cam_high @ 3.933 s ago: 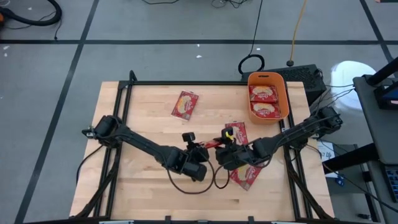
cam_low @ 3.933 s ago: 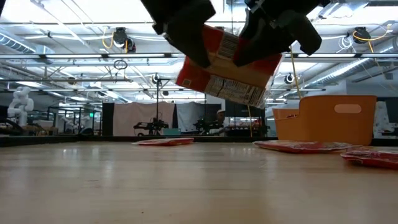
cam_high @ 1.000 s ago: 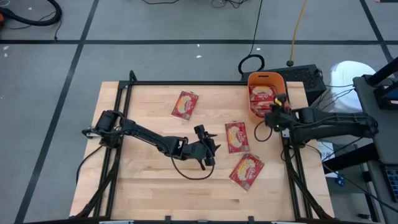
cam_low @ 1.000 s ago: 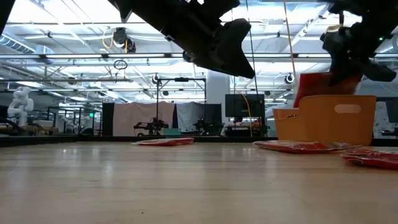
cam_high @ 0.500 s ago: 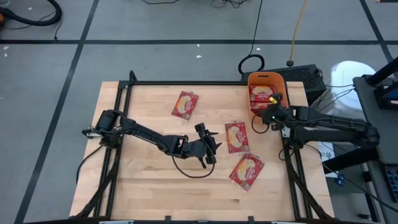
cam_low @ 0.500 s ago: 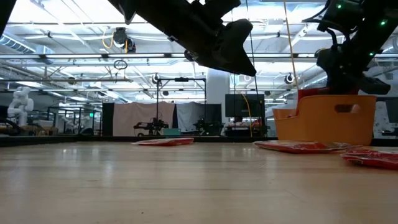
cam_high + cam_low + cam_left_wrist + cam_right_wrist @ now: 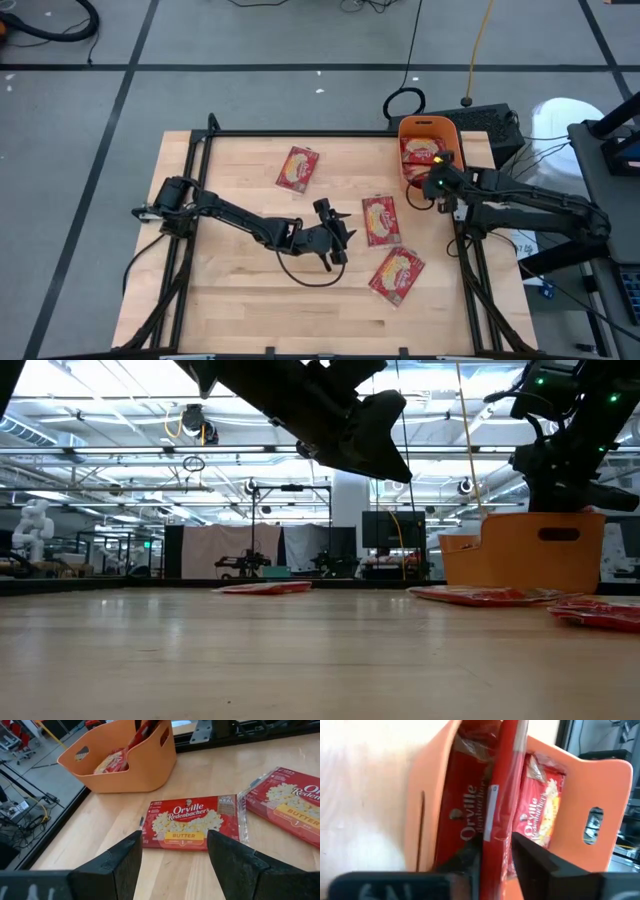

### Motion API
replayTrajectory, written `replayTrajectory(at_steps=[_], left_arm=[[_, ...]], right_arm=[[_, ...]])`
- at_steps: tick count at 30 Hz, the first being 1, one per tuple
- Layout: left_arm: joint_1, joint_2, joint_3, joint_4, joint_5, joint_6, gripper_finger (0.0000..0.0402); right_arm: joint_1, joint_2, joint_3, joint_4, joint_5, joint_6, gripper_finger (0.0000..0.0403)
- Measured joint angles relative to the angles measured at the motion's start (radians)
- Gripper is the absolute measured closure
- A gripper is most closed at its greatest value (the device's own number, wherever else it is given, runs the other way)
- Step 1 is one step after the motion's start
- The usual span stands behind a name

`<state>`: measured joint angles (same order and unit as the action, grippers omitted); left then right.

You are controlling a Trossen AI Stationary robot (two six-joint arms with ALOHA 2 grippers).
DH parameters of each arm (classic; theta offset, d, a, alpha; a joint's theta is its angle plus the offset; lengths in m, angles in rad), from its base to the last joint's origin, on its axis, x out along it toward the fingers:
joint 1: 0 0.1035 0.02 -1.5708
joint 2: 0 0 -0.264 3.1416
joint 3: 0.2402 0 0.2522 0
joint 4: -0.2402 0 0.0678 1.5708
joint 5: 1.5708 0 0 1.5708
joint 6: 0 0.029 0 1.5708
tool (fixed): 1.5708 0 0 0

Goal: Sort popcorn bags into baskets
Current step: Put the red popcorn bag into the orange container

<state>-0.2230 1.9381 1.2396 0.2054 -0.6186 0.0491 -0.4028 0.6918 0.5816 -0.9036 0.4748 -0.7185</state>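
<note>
My right gripper [image 7: 492, 851] hangs over the orange plastic rectangular basket [image 7: 448, 135] at the table's far right corner, its fingers set to either side of a flat red popcorn packet [image 7: 502, 775] that stands on edge inside. Whether the fingers are pinching it or have just let go I cannot tell. To do this release well, I judge I should spread the fingers fully, let the packet tip flat against the others, and lift straight up so nothing drags back out over the rim.

The basket holds at least two more red packets, one on each side of the upright one, lying against the walls.

My left gripper [image 7: 172, 852] waits above mid-table with its fingers partly open and nothing between them, facing a red butter-popcorn packet [image 7: 379, 219] lying flat on the pale wooden table [image 7: 230, 290]. A second packet [image 7: 396, 274] lies near it, toward the front edge, and a third [image 7: 297, 167] sits well apart, toward the far side.
</note>
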Motion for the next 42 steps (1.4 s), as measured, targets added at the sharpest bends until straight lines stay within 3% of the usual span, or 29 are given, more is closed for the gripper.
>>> replayTrajectory(at_steps=[7, 13, 17, 24, 32, 38, 42], left_arm=[[0.000, 0.000, 0.000, 0.000, 0.000, -0.002, 0.0176], [0.000, 0.000, 0.000, -0.002, 0.000, -0.006, 0.0176], [0.000, 0.000, 0.000, -0.002, 0.000, -0.008, 0.0176], [0.000, 0.000, 0.000, -0.002, 0.000, -0.005, 0.0176], [0.000, 0.000, 0.000, -0.021, 0.000, -0.013, 0.0176], [0.011, 0.000, 0.000, -0.064, -0.016, -0.030, 0.0176], [0.030, 0.000, 0.000, -0.152, -0.019, -0.090, 0.0176]], right_arm=[[-0.003, -0.017, 0.016, -0.006, -0.008, 0.000, 0.0257], [-0.003, -0.061, 0.083, -0.024, -0.086, 0.003, 0.0253], [-0.003, -0.071, 0.093, -0.021, -0.083, 0.074, 0.0254], [-0.004, -0.017, 0.094, 0.022, -0.092, 0.344, 0.0304], [0.034, 0.000, 0.140, 0.224, -0.247, 0.512, 0.0381], [0.146, 0.005, 0.166, 0.383, -0.344, 0.607, 0.0395], [0.258, 0.042, 0.164, 0.387, -0.294, 0.675, 0.0391]])
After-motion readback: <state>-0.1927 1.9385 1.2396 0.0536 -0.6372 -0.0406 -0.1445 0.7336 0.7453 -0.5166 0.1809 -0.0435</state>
